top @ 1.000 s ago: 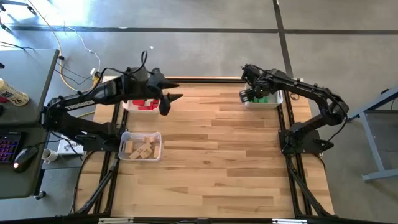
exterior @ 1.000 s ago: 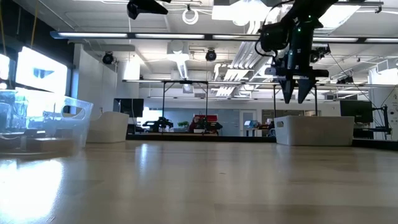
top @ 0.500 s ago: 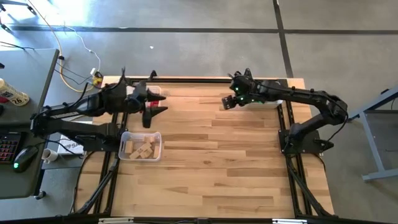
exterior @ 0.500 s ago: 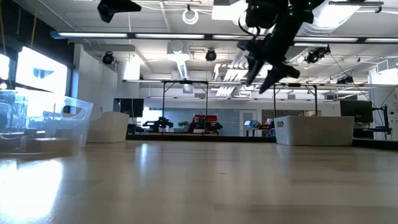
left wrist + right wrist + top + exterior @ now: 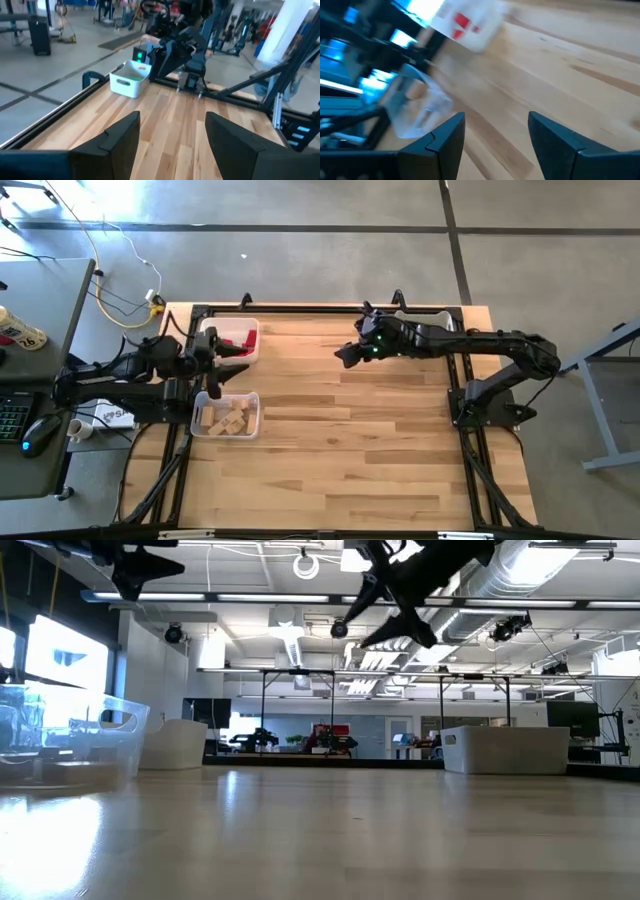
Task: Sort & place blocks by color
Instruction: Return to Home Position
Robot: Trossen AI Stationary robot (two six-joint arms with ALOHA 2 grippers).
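Both grippers are open, empty and held well above the table. My left gripper [image 5: 226, 365] hovers at the table's left edge, between the white bin of red blocks [image 5: 236, 337] and the clear bin of plain wood blocks [image 5: 227, 418]. My right gripper [image 5: 343, 353] reaches over the far middle of the table, its fingers slanting toward the left. In the left wrist view, green blocks [image 5: 136, 76] lie in a white bin [image 5: 127, 85] by the right arm's base. Red blocks [image 5: 462, 22] and the clear bin [image 5: 420, 107] show in the right wrist view.
Bare wooden tabletop [image 5: 350, 440] stretches between the bins. A black frame [image 5: 300, 309] runs along the table's edges. In the low view the clear bin [image 5: 75, 740] stands near on the left and a white bin [image 5: 505, 750] far on the right.
My right gripper has left its place above the green-block bin, swung toward the table's left over the far middle, and tipped from pointing down to slanting sideways. My left arm has drawn back from over the red-block bin toward the table's left edge.
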